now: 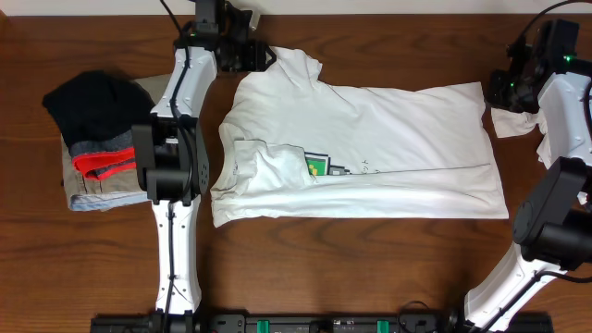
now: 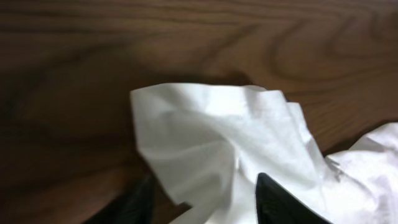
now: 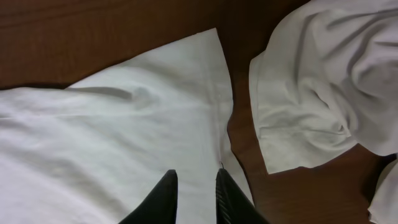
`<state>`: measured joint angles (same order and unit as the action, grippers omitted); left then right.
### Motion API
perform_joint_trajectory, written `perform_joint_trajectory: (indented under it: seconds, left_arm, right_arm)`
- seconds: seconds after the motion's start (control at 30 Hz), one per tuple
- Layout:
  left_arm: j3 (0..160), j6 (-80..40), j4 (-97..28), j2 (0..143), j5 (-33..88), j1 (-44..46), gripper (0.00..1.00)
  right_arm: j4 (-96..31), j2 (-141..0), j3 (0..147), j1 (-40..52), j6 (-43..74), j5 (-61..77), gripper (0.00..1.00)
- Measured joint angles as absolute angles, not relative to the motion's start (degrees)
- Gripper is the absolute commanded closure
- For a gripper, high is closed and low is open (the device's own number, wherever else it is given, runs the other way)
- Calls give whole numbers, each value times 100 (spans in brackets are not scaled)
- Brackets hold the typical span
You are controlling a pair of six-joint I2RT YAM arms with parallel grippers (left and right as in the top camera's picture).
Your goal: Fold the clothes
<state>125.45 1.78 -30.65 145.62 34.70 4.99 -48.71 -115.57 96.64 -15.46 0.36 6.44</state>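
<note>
Folding a white T-shirt [image 1: 388, 139], which lies flat across the middle of the table [image 1: 370, 268], collar end toward the left arm and hem toward the right. Its near long side is already doubled over the body, half covering the chest print [image 1: 319, 166]. The far side is not yet turned in, so the step in hand appears to be that second lengthwise fold.

At the T-shirt's far sleeve [image 2: 211, 124] the left gripper [image 2: 205, 182] stands wide, the crumpled sleeve cloth lying loose between its jaws and not pinched. It is probably placed there to take or smooth the sleeve. Over the T-shirt's far hem corner [image 3: 208, 46] the right gripper [image 3: 194, 173] has narrow jaws, with its fingertips well above the cloth just inside the hem edge. They do not nip the cloth. The two tools thus sit at opposite ends of one far edge, a placing that suits lifting it evenly.

Edges and room:
- **Beyond the far edge:** a strip of bare wood.
- **Past the hem:** a second white garment [image 3: 323, 81] lies bunched just beside the T-shirt but apart from it, near enough for the right gripper to catch by mistake.
- **Past the collar end:** a stack of folded pieces [image 1: 97, 139] sits well apart, black over grey-and-red over khaki.
- **On the near side:** bare wood leaves room for the fold to land.
</note>
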Motion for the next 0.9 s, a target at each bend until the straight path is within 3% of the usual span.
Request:
perform_joint_trajectory:
  seconds: [0.37, 0.53, 0.9]
  left_arm:
    - [12545, 322, -3238, 14564, 3406, 674, 52]
    - [12545, 395, -3245, 14564, 3400, 652, 72]
    - [12538, 462, -3439, 14586, 3201, 652, 64]
  right_arm:
    - [-4884, -11557, 9664, -1546, 36, 644, 81]
    - [-4906, -11557, 9664, -1546, 36, 644, 81]
    - [-4947, -11557, 9664, -1546, 36, 644, 81]
